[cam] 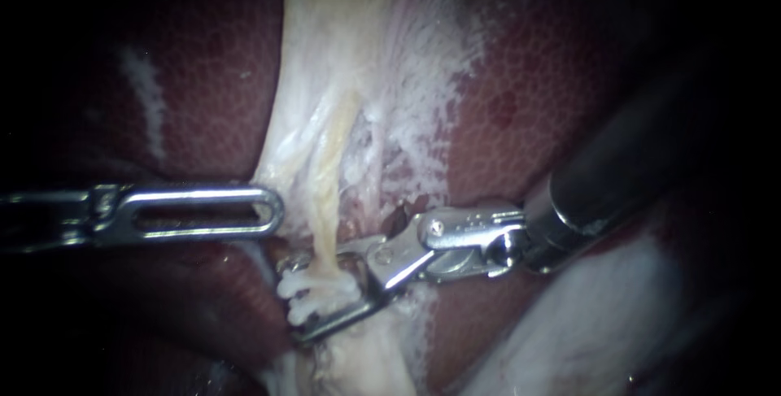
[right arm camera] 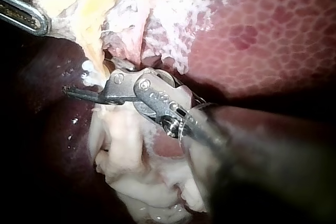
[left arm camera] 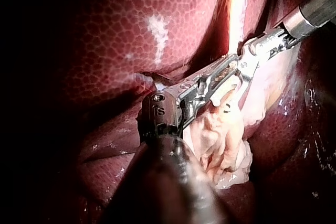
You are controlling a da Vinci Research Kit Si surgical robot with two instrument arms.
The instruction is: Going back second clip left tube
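Note:
A pale yellow tube (cam: 329,193) runs down from the white tissue between the dark red liver lobes. My right instrument (cam: 305,298) comes in from the upper right. Its jaws stand open astride the tube's lower end, where white plastic clips sit between them. The right wrist view shows the same jaws (right arm camera: 86,80) open across the tube. My left instrument (cam: 272,211) reaches in level from the left, its windowed jaws shut on the edge of the white tissue beside the tube. Its jaws (left arm camera: 233,72) show ahead in the left wrist view.
Liver (cam: 203,95) lies on both sides of the white sheet of tissue (cam: 382,54). A pale fold (cam: 586,323) sits under my right shaft (cam: 626,160). The two instruments' tips are close together at the tube.

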